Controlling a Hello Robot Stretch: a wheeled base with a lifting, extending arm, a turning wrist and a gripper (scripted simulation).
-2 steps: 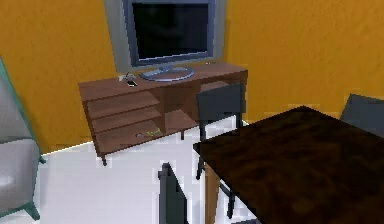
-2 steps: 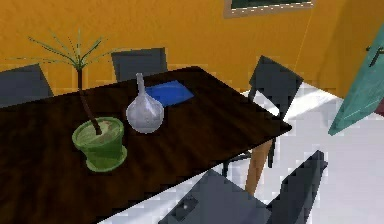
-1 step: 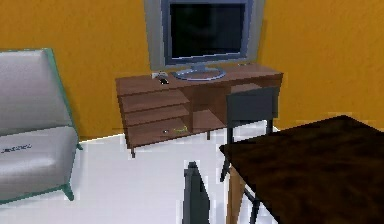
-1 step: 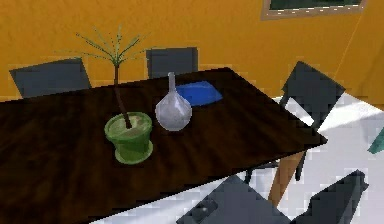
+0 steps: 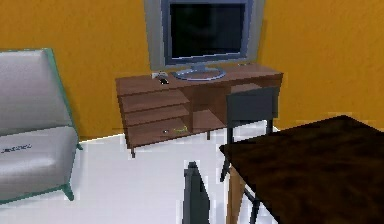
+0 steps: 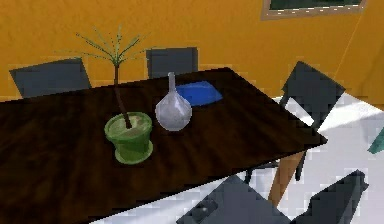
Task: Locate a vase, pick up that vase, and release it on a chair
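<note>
Jaws: I cannot tell how they stand.
Armchair: a pale grey armchair [image 5: 35,120] with a teal frame stands at the forward view's left, on the light floor by the orange wall.
Cabinet: a brown media cabinet [image 5: 150,105] with open shelves stands against that wall, near the middle.
Screen: a flat television [image 5: 207,35] stands on the cabinet top, with a small dark item [image 5: 161,76] just left of its foot.
Forward seating: a dark chair [image 5: 250,108] stands in front of the cabinet's right part, past the far end of the dark wooden bench [image 5: 320,165]. A second chair back [image 5: 195,195] rises at the bottom edge.
Far-left seat: in the arm side view, a back-left chair [image 6: 50,77] stands behind the bench [image 6: 60,150].
Plant: a thin-leaved plant in a green pot [image 6: 131,137] stands on the bench, left of the middle.
Task's thing: the grey round-bellied vase [image 6: 173,110] with a narrow neck stands upright on the bench, just right of the pot.
Blue: a flat blue item [image 6: 200,95] lies just behind the vase.
More seats: a back-middle chair [image 6: 180,62] and a right-end chair [image 6: 315,90] stand around the bench, with a near chair [image 6: 240,205] at the bottom.
</note>
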